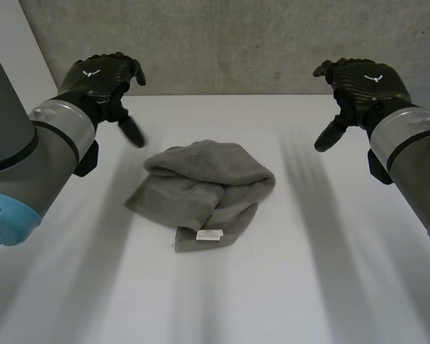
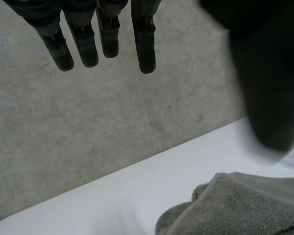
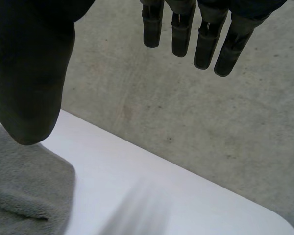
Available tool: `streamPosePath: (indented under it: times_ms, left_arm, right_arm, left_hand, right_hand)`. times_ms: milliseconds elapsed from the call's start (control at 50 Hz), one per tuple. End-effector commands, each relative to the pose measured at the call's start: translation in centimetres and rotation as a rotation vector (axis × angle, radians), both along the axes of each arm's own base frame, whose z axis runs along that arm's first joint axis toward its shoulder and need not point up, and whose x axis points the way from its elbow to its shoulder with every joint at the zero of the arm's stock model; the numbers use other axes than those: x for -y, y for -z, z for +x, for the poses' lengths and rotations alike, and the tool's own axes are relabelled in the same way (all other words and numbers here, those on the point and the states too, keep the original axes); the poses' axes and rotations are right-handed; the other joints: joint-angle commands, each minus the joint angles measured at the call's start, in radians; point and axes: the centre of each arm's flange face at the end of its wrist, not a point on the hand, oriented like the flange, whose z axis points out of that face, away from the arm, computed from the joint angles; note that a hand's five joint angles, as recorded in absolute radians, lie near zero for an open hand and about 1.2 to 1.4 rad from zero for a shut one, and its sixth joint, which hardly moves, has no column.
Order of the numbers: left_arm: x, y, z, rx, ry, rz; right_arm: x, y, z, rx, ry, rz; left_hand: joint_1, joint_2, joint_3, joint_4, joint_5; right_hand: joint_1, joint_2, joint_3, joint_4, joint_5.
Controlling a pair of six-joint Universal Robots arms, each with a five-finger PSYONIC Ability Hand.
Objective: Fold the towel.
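A grey towel (image 1: 201,192) lies crumpled in a loose heap at the middle of the white table (image 1: 322,287), a small white label at its near edge. My left hand (image 1: 100,82) hovers above the table's far left, apart from the towel, fingers straight and thumb spread. My right hand (image 1: 362,82) hovers at the far right, likewise open and empty. In the left wrist view the fingers (image 2: 103,36) hang straight over the far table edge, with the towel (image 2: 240,205) below the thumb. In the right wrist view the fingers (image 3: 196,34) are straight, the towel (image 3: 24,181) lying under the thumb.
A grey concrete wall (image 1: 229,43) rises just behind the table's far edge. Bare white table surrounds the towel on every side.
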Motion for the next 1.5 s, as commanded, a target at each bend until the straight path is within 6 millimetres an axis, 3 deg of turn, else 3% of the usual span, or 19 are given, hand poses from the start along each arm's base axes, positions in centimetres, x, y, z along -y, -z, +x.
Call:
streamPosePath:
  times_ms: [20,540,740,840,1020,1080,1100,1120,1140,1160,1180,1220,1340,1380,1400,1420,1440,1480,1500]
  left_arm:
    - [-0.1,-0.1,0.3,0.015,-0.028,0.026]
    - [1.0,0.9,0.8,0.028,-0.043,0.048]
    - [5.3,8.0,-1.0,0.051,-0.021,0.086]
    - [7.5,12.9,-3.2,0.047,0.067,0.078]
    - [9.4,18.4,-4.9,0.168,0.100,0.075]
    - [9.4,19.4,-5.4,0.234,0.114,0.062]
    - [9.3,19.4,-5.5,0.248,0.119,0.059]
    - [9.3,19.4,-5.5,0.248,0.119,0.059]
    - [9.1,19.2,-5.5,0.246,0.120,0.062]
    - [8.6,18.4,-5.9,0.236,0.131,0.056]
    - [8.6,18.4,-5.9,0.236,0.131,0.056]
    - [7.0,16.0,-6.3,0.211,0.157,0.042]
    - [3.7,13.3,-5.9,0.196,0.196,0.037]
    - [0.0,12.6,-6.5,0.201,0.278,0.046]
    - [0.0,12.6,-6.5,0.201,0.279,0.046]
    - [-2.3,12.8,-6.9,0.210,0.338,0.063]
    - [-2.3,12.8,-6.9,0.210,0.339,0.063]
    - [-6.3,13.8,-6.7,0.238,0.435,0.110]
    - [-6.3,13.8,-6.7,0.238,0.436,0.111]
  right_arm:
    - [0.1,-0.3,-0.1,0.004,0.014,-0.017]
    - [0.1,-0.6,0.2,-0.006,-0.011,-0.039]
    - [0.2,0.6,0.9,-0.063,-0.080,-0.018]
    - [0.1,0.7,1.0,-0.066,-0.087,-0.016]
    - [0.2,0.7,0.9,-0.096,-0.086,-0.029]
    - [0.2,0.7,0.9,-0.107,-0.087,-0.034]
    - [0.2,0.7,0.9,-0.115,-0.086,-0.038]
    - [0.2,0.7,0.9,-0.122,-0.086,-0.041]
    - [0.2,0.7,0.9,-0.123,-0.086,-0.041]
    - [0.2,0.7,0.9,-0.126,-0.086,-0.040]
    - [0.2,0.7,0.9,-0.130,-0.088,-0.042]
    - [0.2,0.8,0.9,-0.137,-0.090,-0.046]
    - [0.4,1.8,1.2,-0.228,-0.105,-0.050]
    - [0.5,2.5,1.3,-0.275,-0.116,-0.043]
    - [0.5,3.0,1.4,-0.329,-0.136,-0.038]
    - [0.5,3.0,1.4,-0.330,-0.136,-0.038]
    - [0.3,3.7,1.6,-0.394,-0.165,-0.026]
    - [0.1,4.4,1.6,-0.462,-0.195,-0.013]
    - [-0.1,5.0,1.6,-0.523,-0.222,0.001]
  left_hand:
    - [-0.065,-0.064,-0.069,-0.068,-0.046]
    - [-0.065,-0.064,-0.069,-0.068,-0.046]
    - [-0.059,-0.058,-0.063,-0.062,-0.040]
    - [-0.044,-0.043,-0.049,-0.048,-0.025]
    - [-0.003,-0.002,-0.008,-0.007,0.016]
    - [0.214,0.215,0.210,0.211,0.233]
    - [0.488,0.488,0.483,0.484,0.506]
    - [0.490,0.491,0.486,0.487,0.509]
    - [0.958,0.959,0.954,0.955,0.977]
    - [1.146,1.146,1.141,1.142,1.164]
    - [1.148,1.148,1.143,1.144,1.166]
    - [1.148,1.148,1.143,1.144,1.166]
    - [1.148,1.148,1.143,1.144,1.166]
    - [1.148,1.148,1.143,1.144,1.166]
    - [1.148,1.148,1.143,1.144,1.166]
    - [1.148,1.148,1.143,1.144,1.166]
    - [1.148,1.148,1.143,1.144,1.166]
    - [1.148,1.148,1.143,1.144,1.166]
    - [1.148,1.148,1.143,1.144,1.166]
  right_hand:
    - [-0.049,-0.156,-0.070,-0.086,-0.067]
    - [-0.049,-0.156,-0.070,-0.086,-0.067]
    - [-0.049,-0.156,-0.070,-0.086,-0.067]
    - [-0.049,-0.156,-0.070,-0.086,-0.067]
    - [-0.049,-0.156,-0.070,-0.086,-0.067]
    - [-0.049,-0.156,-0.070,-0.086,-0.067]
    - [-0.049,-0.156,-0.070,-0.086,-0.067]
    - [-0.049,-0.156,-0.070,-0.086,-0.067]
    - [-0.049,-0.156,-0.070,-0.086,-0.067]
    - [-0.049,-0.156,-0.070,-0.086,-0.067]
    - [-0.049,-0.156,-0.070,-0.086,-0.067]
    - [-0.049,-0.156,-0.070,-0.086,-0.067]
    - [-0.049,-0.156,-0.070,-0.086,-0.067]
    - [-0.049,-0.156,-0.070,-0.086,-0.067]
    - [-0.049,-0.156,-0.070,-0.086,-0.067]
    - [-0.049,-0.156,-0.070,-0.086,-0.067]
    - [-0.049,-0.156,-0.070,-0.086,-0.067]
    - [-0.049,-0.156,-0.070,-0.086,-0.067]
    - [-0.049,-0.156,-0.070,-0.086,-0.067]
